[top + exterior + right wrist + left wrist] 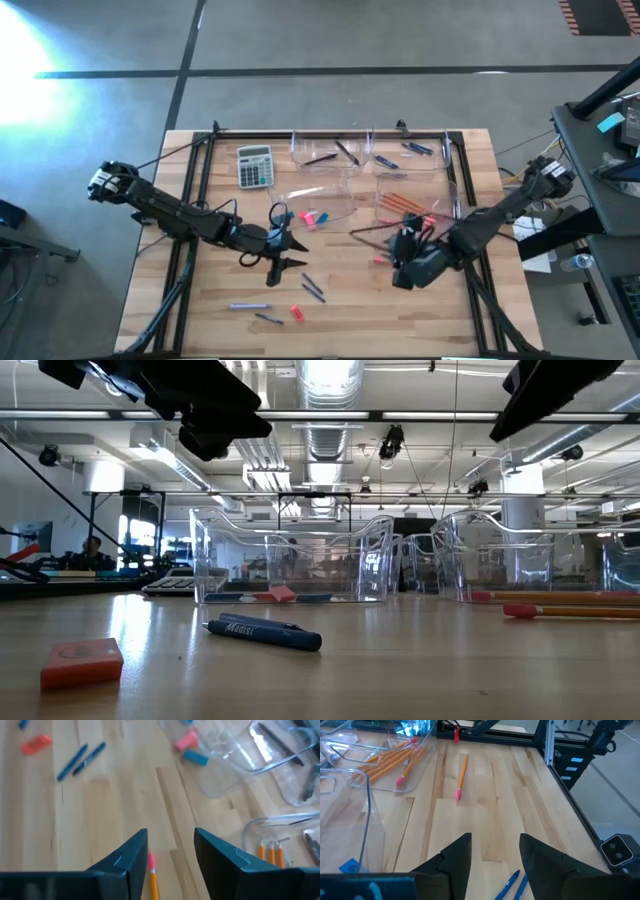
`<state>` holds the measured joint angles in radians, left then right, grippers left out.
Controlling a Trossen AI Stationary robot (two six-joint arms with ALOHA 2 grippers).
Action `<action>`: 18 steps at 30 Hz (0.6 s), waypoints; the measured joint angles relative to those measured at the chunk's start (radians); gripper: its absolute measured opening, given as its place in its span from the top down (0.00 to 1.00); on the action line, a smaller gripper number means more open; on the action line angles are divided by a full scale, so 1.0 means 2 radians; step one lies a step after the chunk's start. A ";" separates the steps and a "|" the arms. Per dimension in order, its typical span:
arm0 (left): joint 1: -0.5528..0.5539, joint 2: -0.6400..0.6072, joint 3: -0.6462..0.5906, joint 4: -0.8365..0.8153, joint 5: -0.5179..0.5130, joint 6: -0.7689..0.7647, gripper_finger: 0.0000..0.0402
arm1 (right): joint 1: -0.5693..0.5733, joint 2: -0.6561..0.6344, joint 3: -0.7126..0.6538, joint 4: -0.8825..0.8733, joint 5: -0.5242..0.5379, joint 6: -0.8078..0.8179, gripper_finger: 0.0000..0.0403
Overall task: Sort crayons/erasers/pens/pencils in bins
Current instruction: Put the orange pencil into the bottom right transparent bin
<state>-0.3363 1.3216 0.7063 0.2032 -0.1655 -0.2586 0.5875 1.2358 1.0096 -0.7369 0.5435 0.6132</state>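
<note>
Right half of the worktop: the right end effector (170,865) hangs over a loose pencil (462,776), fingers parted around its pink end, nothing held.
Pencil's place: flat on the wood, just outside the bin (385,190) that already holds a bundle of pencils (402,203).
Step in hand, as I judge it: grasping this stray pencil to put it with the others.
Doing it well: come straight down so the shaft sits midway between the fingers, grip a little up from the eraser tip so it doesn't pivot, then lift clear of the bin's wall before moving across.
Left end effector (491,862): near the worktop's middle, fingers parted and empty, waiting.
Left over: four pens (80,760) and a red eraser (36,744) toward the near edge; pink and blue erasers (190,747) lie in the middle bin (215,550).
</note>
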 joint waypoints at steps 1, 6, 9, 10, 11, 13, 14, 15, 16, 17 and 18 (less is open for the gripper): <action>0.000 0.000 0.000 -0.001 0.000 0.000 0.62 | 0.000 0.011 0.000 0.002 -0.001 0.000 0.61; 0.000 0.000 0.000 0.000 0.000 0.000 0.62 | 0.001 0.079 0.000 0.008 -0.011 -0.036 0.60; 0.000 0.000 0.000 -0.001 0.000 0.000 0.62 | 0.001 0.120 0.001 0.008 -0.014 -0.054 0.60; 0.000 0.000 0.000 -0.001 0.000 0.000 0.62 | 0.001 0.132 0.001 0.007 -0.015 -0.055 0.60; 0.000 0.000 0.000 -0.001 0.000 0.000 0.62 | 0.001 0.141 0.001 0.008 -0.016 -0.054 0.60; 0.000 0.000 0.000 -0.001 -0.001 0.000 0.62 | -0.002 0.155 0.000 0.009 -0.021 -0.049 0.60; 0.000 0.000 0.000 -0.001 -0.001 0.000 0.62 | -0.006 0.160 0.000 0.009 -0.031 -0.048 0.60; 0.000 0.000 0.000 -0.001 -0.001 0.000 0.62 | -0.009 0.164 0.000 0.010 -0.042 -0.047 0.60; 0.000 0.000 0.000 -0.001 -0.001 0.000 0.62 | -0.011 0.167 0.000 0.011 -0.048 -0.045 0.60; 0.000 0.000 0.000 -0.001 -0.001 0.000 0.62 | -0.013 0.169 -0.001 0.014 -0.050 -0.045 0.60; 0.000 0.000 0.000 -0.001 -0.001 0.000 0.62 | -0.015 0.170 -0.003 0.021 -0.051 -0.045 0.60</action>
<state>-0.3360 1.3224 0.7063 0.2016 -0.1674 -0.2584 0.5569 1.5749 1.0029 -0.6950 0.4414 0.5228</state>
